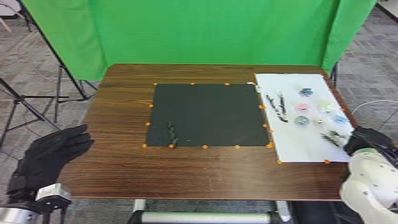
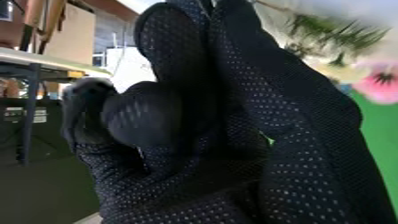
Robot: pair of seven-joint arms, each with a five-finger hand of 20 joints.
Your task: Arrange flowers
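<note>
– What to look for first?

– Start with the green sprig (image 1: 172, 134), lying on the dark sheet (image 1: 209, 110) toward the near left, roughly pointing near to far. Then go right, to the white sheet (image 1: 293, 150), just beside.

– And on that one?

– Count two dark branches (image 1: 282, 107) along the left side. Right of those, find a blue flower (image 1: 306, 92) at the far end, a pink flower (image 1: 302, 106) and a pale yellow flower (image 1: 326, 106) midway, then a blue-green flower (image 1: 302, 120) and a light blue flower (image 1: 340, 119) a little nearer. See leafy greens (image 1: 333, 137) nearest (rather wispy, those).

– Any hands about?

– Yes, right hand (image 1: 367, 140) at the near right, close beside the greens. Its fingers are nearly closed. Left hand (image 1: 55, 150) at the near left edge of the brown table (image 1: 204, 175), open, fingers straight.

– Beyond?

– Just past the far edge, a green backdrop (image 1: 213, 35).
</note>
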